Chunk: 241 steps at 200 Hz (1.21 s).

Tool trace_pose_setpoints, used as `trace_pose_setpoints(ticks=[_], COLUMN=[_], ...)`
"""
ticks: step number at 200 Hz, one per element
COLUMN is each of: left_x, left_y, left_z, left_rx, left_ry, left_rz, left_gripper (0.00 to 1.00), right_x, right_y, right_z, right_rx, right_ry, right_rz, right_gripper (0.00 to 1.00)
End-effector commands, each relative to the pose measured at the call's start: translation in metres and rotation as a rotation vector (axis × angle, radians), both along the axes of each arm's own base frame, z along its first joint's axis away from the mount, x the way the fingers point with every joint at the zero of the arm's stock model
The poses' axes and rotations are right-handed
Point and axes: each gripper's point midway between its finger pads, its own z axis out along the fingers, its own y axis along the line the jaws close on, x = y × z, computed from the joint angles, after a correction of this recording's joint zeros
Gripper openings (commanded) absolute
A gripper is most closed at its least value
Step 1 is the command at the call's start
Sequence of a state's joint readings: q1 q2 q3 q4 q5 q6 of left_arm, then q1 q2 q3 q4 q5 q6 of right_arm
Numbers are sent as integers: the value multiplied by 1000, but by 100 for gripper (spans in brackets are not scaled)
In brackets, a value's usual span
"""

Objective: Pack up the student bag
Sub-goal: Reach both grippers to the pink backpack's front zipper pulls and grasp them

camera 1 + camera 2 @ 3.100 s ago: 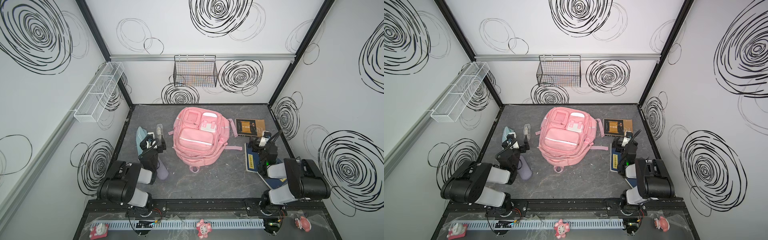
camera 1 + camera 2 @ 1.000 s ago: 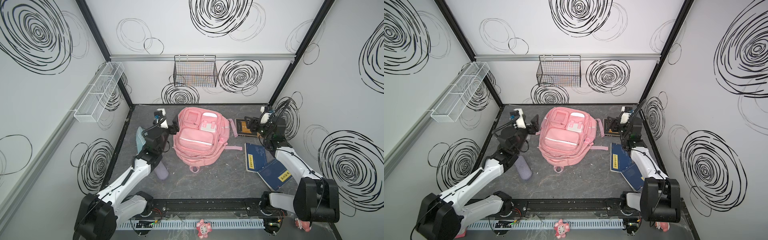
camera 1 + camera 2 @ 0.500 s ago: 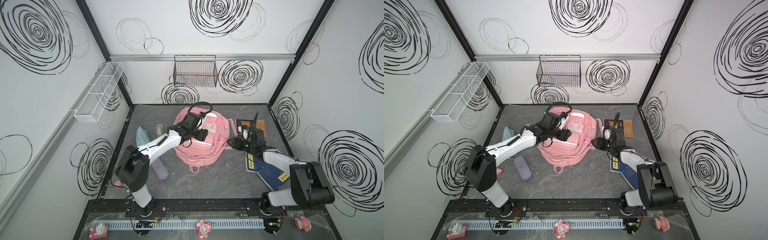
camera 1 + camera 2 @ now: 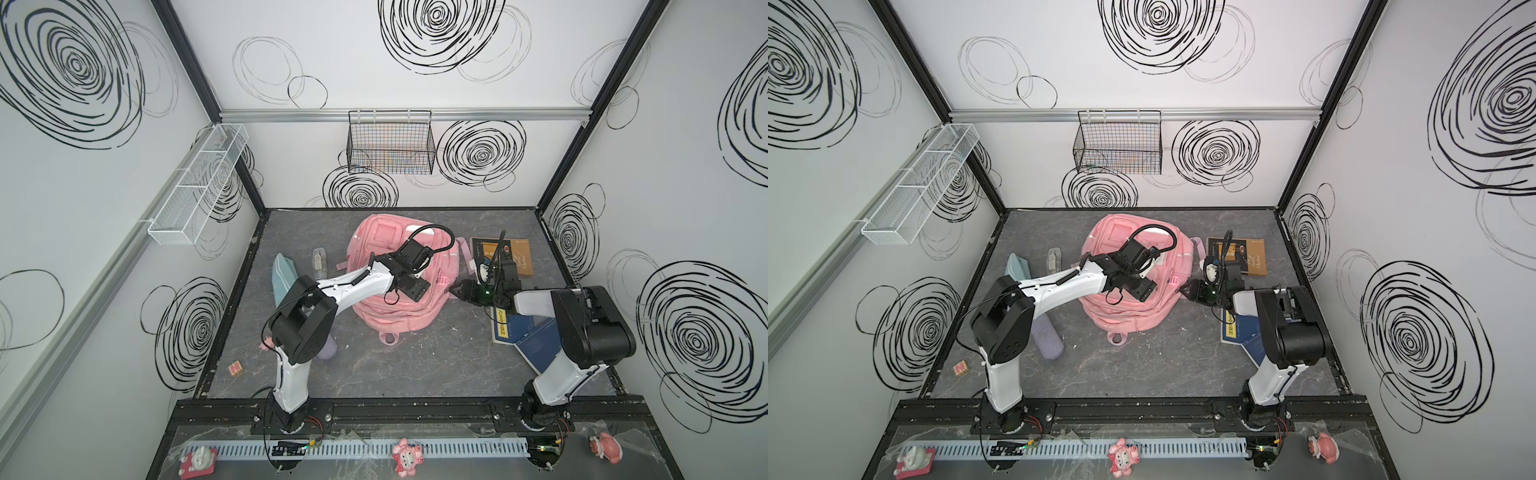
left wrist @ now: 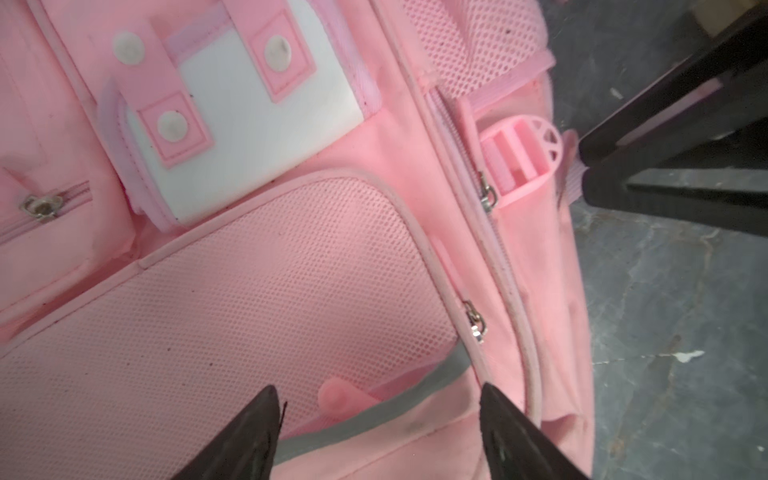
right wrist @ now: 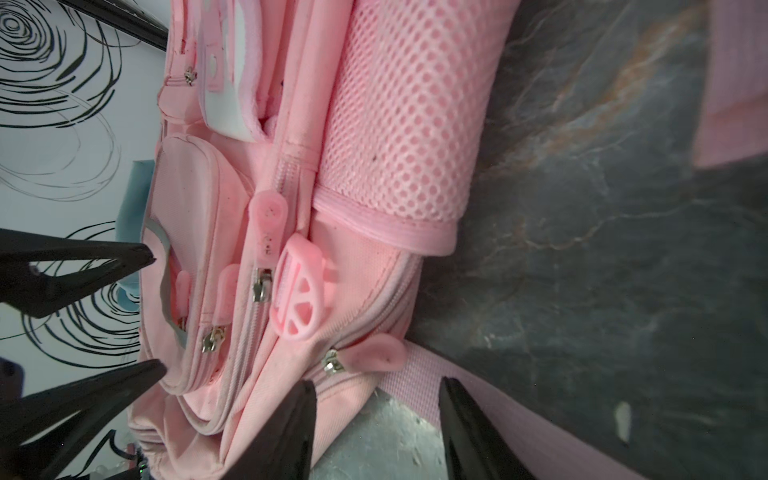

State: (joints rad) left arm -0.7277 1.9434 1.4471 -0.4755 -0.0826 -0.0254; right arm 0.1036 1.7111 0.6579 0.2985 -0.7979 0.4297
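Left gripper [image 5: 378, 388], jaws wide and empty, hovers over the large pink fabric backpack [image 4: 397, 309] lying front-up at the middle of the grey marbled table [image 4: 415, 365]; right gripper [image 6: 376, 382], half-spread and empty, faces a pink rubbery side zip pull [image 6: 332, 365], apparently to open the bag for packing.
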Motion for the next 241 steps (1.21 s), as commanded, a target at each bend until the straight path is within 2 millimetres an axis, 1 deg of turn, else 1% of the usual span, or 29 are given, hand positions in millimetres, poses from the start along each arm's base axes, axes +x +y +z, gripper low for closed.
trace_pose_setpoints(ticks=[1,23,52,77,99,116,129,159,198,213,241], left_x=[4,7,3,-6,-9,-10,-11,-13,-17,-16,-10], left_y=[1,-2,-15,-28,-29,-29,-29,-32,-39,-38,-26], left_z=[-2,-11,-16,-18,-20,-17,-14,-5,-1,-9,-32], left_rx=[54,81,49,-29,-47,-53,-57,-108,-153,-135,-46], left_ry=[-15,-1,20,69,94,97,97,112,139,148,146], left_rz=[8,22,13,1,10,10,12,14,16,20,62], left_gripper=[79,78,78,81,84,85,87,87,87,87,85], right_x=[10,10,12,12,10,8,6,3,6,8,14], right_y=[9,12,13,15,16,15,13,9,9,9,10], right_z=[14,18,21,23,23,22,19,11,14,15,16], right_rx=[57,81,93,106,110,110,97,103,138,147,160], right_ry=[-72,-102,-126,-139,-139,-139,-132,-120,-145,-157,-180], right_rz=[56,67,74,88,95,92,82,59,48,46,41], right_gripper=[53,53,52,47,42,41,42,40,37,38,40])
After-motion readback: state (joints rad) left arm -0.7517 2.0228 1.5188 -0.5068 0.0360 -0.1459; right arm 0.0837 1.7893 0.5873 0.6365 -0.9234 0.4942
